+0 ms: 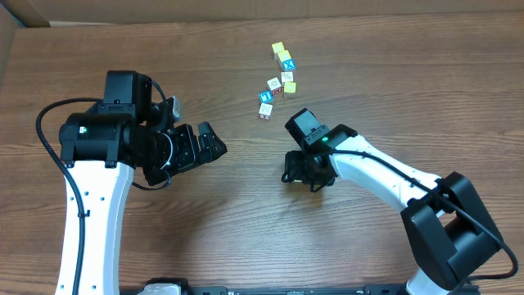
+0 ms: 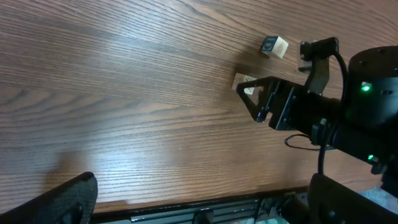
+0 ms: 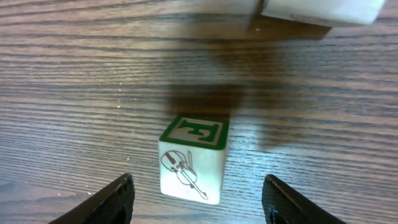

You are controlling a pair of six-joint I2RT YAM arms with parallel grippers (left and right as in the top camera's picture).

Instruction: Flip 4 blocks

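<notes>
The right fingers point(image 3: 115, 199) stood spread, gripping nothing, and the small cream wooden cube point(image 3: 191, 163), violin on top, green-bordered letter on its side, sat on the wooden surface point(image 3: 74, 74) squarely between them, clear of both. The right arm point(image 1: 377, 172) was plainly nearer; the left fingers point(image 2: 62, 202), wide open and empty, hung well off. Overhead hid that cube under the arm; only the right wrist camera showed the gaps.

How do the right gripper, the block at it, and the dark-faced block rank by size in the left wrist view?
1. right gripper
2. block at it and dark-faced block: alike, unranked; first partly hidden.
</notes>
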